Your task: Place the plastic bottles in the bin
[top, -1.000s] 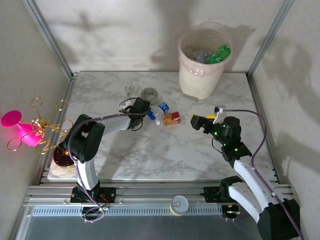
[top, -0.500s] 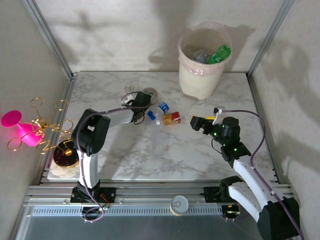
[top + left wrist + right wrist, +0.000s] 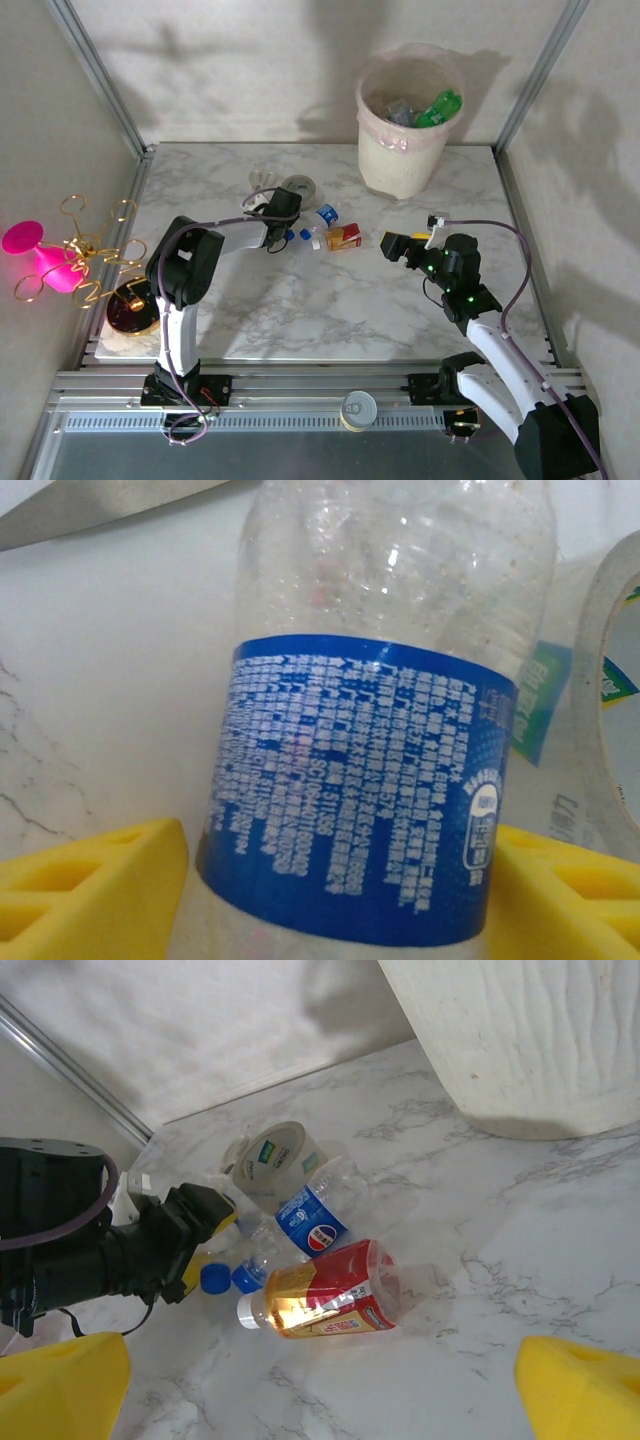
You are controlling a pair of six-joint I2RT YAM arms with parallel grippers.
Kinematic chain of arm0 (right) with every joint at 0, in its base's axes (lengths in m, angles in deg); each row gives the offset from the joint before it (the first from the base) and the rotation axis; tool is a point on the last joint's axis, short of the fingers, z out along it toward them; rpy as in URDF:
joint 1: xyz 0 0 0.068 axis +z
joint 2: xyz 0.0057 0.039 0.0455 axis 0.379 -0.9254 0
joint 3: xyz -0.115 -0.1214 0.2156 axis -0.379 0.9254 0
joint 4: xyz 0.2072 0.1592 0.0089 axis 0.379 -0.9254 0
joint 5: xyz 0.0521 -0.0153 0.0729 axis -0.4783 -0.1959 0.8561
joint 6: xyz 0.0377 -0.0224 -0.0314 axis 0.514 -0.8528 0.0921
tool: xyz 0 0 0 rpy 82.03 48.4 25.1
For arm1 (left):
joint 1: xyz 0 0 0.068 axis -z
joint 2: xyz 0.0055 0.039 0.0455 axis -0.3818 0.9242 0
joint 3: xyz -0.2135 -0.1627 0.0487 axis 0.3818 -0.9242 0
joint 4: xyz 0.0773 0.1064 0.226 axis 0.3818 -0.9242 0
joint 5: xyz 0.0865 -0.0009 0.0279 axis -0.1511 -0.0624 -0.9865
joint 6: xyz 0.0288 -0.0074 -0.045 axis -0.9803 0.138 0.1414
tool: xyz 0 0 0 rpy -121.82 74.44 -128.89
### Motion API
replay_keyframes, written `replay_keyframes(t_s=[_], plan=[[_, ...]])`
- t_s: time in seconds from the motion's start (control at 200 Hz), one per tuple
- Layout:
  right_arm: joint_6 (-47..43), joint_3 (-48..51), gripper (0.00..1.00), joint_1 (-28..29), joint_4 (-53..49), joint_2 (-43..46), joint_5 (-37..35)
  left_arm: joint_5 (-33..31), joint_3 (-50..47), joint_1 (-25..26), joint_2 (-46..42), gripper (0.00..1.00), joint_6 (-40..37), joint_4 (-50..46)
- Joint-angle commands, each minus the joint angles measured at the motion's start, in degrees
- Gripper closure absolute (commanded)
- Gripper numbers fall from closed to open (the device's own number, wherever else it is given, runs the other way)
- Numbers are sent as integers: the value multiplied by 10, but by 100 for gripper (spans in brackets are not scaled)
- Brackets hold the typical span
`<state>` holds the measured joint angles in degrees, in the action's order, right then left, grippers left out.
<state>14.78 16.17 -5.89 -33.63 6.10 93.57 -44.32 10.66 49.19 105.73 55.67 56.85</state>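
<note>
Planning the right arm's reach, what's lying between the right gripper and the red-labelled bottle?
Bare marble table lies between the right gripper and the red-labelled bottle, with nothing in the way, as the top external view shows.

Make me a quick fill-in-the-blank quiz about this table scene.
The bottle between the fingers of the left end effector has a ____ label.
The bottle with the orange-red label has a ____ cap.
The right end effector is ____.
The green bottle lies in the ____.
Missing words: blue; white; open; bin.
</note>
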Motion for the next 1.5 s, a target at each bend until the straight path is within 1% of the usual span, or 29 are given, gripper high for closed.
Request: replay_keyframes(t_s=[0.0,0.065,0.09,0.205,0.421,0.576,0.746,0.826,0.941,1.167,1.207,1.372,1.492], plan=[[10,0,1,3,19,-3,20,13,-24,-13,-5,39,-3,-4],[10,2,1,4,27,-7,39,13,-35,-13,-15,40,1,7],[10,3,1,4,31,-11,51,13,-40,-13,-20,43,1,13],[10,5,1,17,55,-32,100,16,-66,-12,-52,45,9,35],[11,8,2,75,125,-78,123,56,-125,-2,-145,44,26,90],[3,-9,11,117,169,-130,151,91,-155,18,-211,43,25,123],[-18,-50,18,173,181,-195,149,102,-192,56,-275,42,34,172],[-13,-65,19,188,194,-225,147,104,-196,73,-291,42,38,177],[-8,-90,24,207,204,-261,146,109,-205,98,-310,42,48,190],[10,-113,31,218,228,-303,138,108,-237,132,-347,42,72,209],[13,-117,33,218,228,-309,134,108,-247,136,-355,42,78,230],[24,-121,39,219,240,-321,117,109,-290,143,-387,41,105,267],[35,-122,41,220,259,-329,124,111,-311,148,-401,41,122,292]])
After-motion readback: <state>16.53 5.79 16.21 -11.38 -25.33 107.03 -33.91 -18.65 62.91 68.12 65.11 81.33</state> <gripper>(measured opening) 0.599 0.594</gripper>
